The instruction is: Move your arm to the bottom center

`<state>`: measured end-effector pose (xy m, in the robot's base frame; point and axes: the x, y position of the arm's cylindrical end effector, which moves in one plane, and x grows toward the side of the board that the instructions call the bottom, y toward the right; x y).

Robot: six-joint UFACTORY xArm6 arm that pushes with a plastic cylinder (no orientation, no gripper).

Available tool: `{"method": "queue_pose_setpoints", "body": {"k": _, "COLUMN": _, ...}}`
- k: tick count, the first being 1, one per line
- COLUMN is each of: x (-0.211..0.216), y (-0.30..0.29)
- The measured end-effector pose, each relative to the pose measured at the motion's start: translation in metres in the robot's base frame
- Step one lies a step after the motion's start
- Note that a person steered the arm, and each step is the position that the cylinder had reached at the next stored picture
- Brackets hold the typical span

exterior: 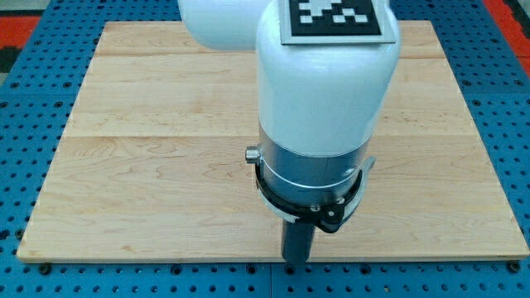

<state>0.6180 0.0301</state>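
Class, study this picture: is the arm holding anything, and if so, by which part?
Nothing is held. The arm ends in a straight dark rod; my tip rests at the bottom centre of the light wooden board, with no blocks visible.

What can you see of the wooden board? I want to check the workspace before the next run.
The wooden board is a pale, light-grained panel made of several planks joined along faint horizontal seams. It lies flat on a blue perforated surface, its edges narrowing toward the view's top. No blocks show on it. The white arm hides its middle, and my tip stands at its bottom edge, near centre.
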Motion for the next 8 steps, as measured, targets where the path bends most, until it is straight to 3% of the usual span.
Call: {"method": "queue_pose_setpoints", "body": {"k": 8, "x": -0.0017, "y": 0.0021}}
